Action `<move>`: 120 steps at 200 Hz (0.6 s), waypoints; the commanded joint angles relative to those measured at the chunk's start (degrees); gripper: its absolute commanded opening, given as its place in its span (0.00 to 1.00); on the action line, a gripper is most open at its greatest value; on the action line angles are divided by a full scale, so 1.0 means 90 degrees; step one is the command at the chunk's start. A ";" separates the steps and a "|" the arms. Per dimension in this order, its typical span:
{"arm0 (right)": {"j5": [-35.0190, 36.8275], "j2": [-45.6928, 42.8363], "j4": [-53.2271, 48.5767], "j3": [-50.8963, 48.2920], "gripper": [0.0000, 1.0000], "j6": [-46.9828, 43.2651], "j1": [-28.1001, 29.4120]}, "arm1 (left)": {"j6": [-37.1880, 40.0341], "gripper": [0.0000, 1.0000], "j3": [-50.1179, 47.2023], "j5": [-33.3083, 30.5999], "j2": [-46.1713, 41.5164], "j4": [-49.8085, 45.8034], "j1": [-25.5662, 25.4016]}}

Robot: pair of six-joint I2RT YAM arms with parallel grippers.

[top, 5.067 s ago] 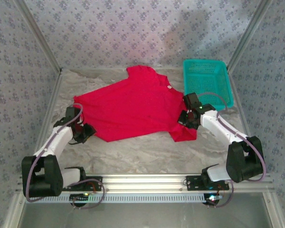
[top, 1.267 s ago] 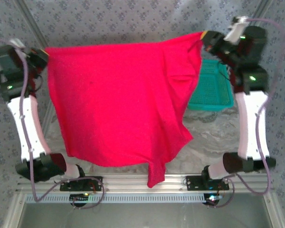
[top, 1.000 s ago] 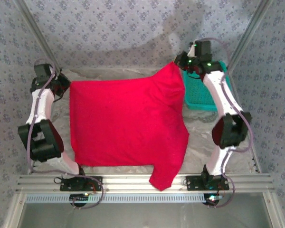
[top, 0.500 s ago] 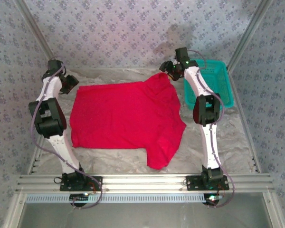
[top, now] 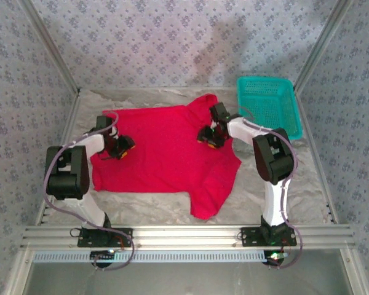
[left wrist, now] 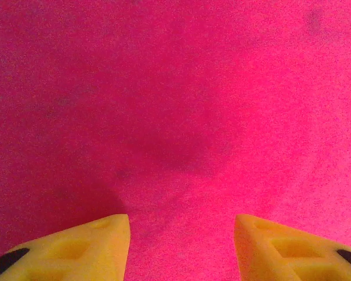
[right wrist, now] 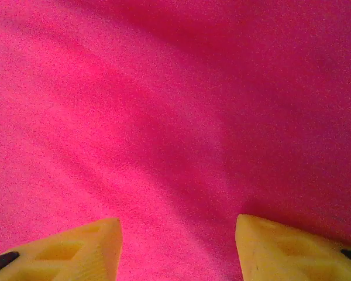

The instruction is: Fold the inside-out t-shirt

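The red t-shirt (top: 163, 153) lies spread flat on the table, one sleeve reaching toward the near edge. My left gripper (top: 122, 152) hovers over the shirt's left part, yellow fingers (left wrist: 76, 249) apart with only flat red cloth (left wrist: 175, 105) showing between them. Over the shirt's far right part is my right gripper (top: 208, 138), its yellow fingers (right wrist: 286, 249) also spread above the cloth (right wrist: 164, 105), nothing pinched. Both grippers are open.
A teal mesh basket (top: 269, 106) stands at the far right of the table, just behind the right arm. Crumpled white covering (top: 307, 184) lies bare to the right and along the near edge. Patterned walls close in the sides and back.
Both grippers let go of the shirt's far corners and opened. They moved nearer and inward, now over the cloth. The shirt settled flat on the table.
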 commanded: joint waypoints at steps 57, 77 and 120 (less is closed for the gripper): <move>0.1621 -0.2824 -0.0438 -0.2950 0.55 0.0620 -0.0059 | 0.0173 0.50 -0.1348 -0.0336 -0.1719 -0.0380 0.0029; 0.1699 -0.2959 -0.0754 -0.2150 0.55 0.0382 -0.0043 | 0.0307 0.50 -0.1121 -0.0399 -0.1830 -0.0639 0.0034; 0.2061 -0.1690 -0.0762 0.0267 0.47 -0.0190 -0.0073 | 0.0441 0.50 -0.0425 -0.0570 -0.1881 -0.1053 0.0016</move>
